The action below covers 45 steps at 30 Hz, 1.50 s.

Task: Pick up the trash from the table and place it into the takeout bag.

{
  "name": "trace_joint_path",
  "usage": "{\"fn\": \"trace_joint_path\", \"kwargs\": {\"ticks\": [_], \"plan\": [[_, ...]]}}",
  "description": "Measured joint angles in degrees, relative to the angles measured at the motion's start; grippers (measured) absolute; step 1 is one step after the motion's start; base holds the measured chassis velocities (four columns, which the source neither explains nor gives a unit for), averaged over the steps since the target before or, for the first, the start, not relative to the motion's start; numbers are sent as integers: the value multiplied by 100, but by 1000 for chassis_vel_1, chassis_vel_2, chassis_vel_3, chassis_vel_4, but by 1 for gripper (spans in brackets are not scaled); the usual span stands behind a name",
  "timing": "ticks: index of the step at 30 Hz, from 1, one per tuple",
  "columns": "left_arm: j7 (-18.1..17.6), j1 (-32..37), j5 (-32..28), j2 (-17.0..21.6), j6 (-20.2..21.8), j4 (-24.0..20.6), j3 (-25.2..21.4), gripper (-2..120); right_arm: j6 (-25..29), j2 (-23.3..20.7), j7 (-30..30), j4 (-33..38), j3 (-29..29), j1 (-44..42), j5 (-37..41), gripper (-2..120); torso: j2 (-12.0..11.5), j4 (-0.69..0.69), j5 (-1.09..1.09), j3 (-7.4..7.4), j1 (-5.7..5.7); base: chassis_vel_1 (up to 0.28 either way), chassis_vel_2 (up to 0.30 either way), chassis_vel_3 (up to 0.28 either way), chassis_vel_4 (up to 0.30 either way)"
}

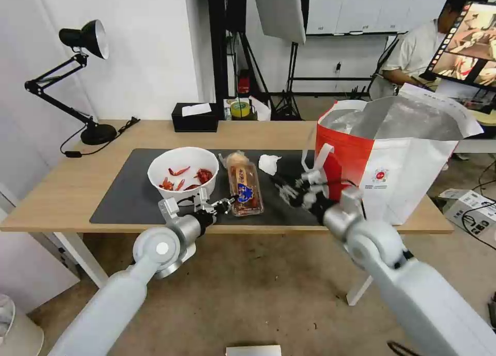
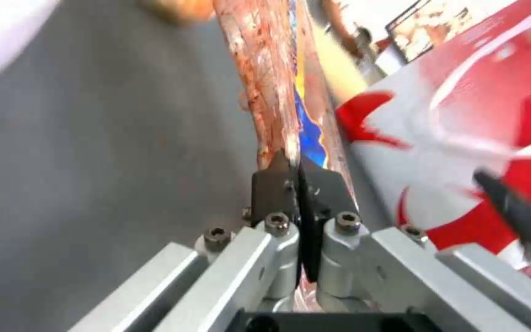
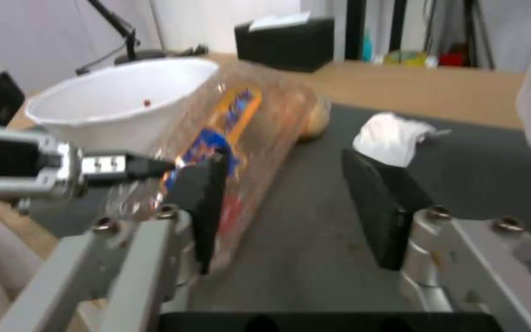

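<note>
White walls [image 1: 155, 46] close the room behind a speckled beige floor [image 1: 268, 299]. A black desk lamp [image 1: 77, 77] stands far beyond the left claw [image 1: 223, 205], a black tissue box [image 1: 195, 117] farther back. Dark tripod stands [image 1: 289, 72] and a whiteboard [image 1: 351, 10] line the rear wall.

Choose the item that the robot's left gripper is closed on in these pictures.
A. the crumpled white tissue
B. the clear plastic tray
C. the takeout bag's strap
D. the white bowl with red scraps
B. In the left wrist view the left gripper has its fingers pinched together on the near edge of the clear plastic tray; in the head view that gripper sits at the tray's near-left corner, beside the bowl.
</note>
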Motion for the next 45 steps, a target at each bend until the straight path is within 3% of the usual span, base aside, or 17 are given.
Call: {"fn": "trace_joint_path", "kwargs": {"ticks": [8, 11, 14, 23, 30, 38, 42, 45], "plan": [[-2, -32, -8, 3, -80, -148, -58, 0, 874, 142, 66, 239, 268, -929, -380, 78, -1, 0, 2, 1, 0, 0, 0, 0, 0], [-4, -84, -71, 45, -88, -235, -92, 0, 1376, 376, 69, 342, 481, -1387, -660, 94, -1, 1, 1, 1, 0, 0, 0, 0, 0], [-6, -146, -116, 86, -94, -268, -99, 0, 1503, 491, 71, 382, 573, -1570, -767, 99, 0, 0, 0, 1, 0, 0, 0, 0, 0], [-11, -932, -407, 277, -97, -200, -10, 0, 1757, 877, 68, 323, 615, -2002, -1220, 100, -2, 0, 0, 1, 1, 0, 0, 0, 0], [-74, -1973, -769, 391, -97, 102, 494, 0, 1812, 1039, 71, 201, 523, -2014, -1482, 100, -2, 2, 0, 2, 1, 0, 0, 0, 0], [-131, -3662, -1062, 111, -120, 778, 1482, 0, 1908, 1156, 67, 31, 447, -2072, -1721, 100, -2, 0, 2, 2, 1, 0, 0, 0, 0], [-134, -4146, -1205, -48, -164, 1049, 1782, 0, 1914, 1157, 67, -37, 404, -2037, -1751, 100, -2, 2, 1, 2, 2, 0, 0, 0, 0], [-177, -4732, -1284, -466, -196, 1324, 2153, 0, 1920, 1222, 67, -91, 322, -2027, -1825, 100, -2, 0, 2, 2, 2, 0, 0, 0, 0]]}}
